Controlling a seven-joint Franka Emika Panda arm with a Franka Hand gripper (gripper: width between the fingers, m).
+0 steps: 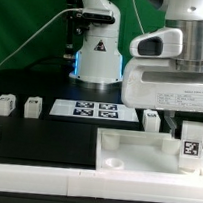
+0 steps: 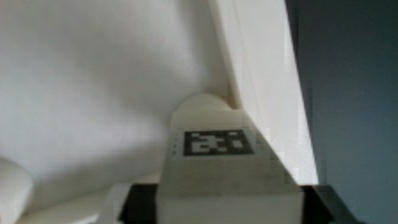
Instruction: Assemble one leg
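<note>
My gripper [image 1: 191,133] is shut on a leg [image 1: 190,144], a small white block with a black-and-white tag facing the camera. It holds the leg upright at the exterior view's right, over the near right corner of the large flat white tray-like piece [image 1: 135,151]. In the wrist view the leg [image 2: 217,160] fills the space between the two dark fingers [image 2: 146,205], with its tag up and its tip at the tray's raised wall [image 2: 267,70]. Whether the leg touches the tray cannot be told.
Three more white legs stand on the black table: two at the exterior view's left [image 1: 3,104] [image 1: 33,107] and one [image 1: 150,118] right of the marker board [image 1: 87,110]. A round socket [image 1: 112,161] shows in the tray's near left corner. A white bar [image 1: 42,179] runs along the front.
</note>
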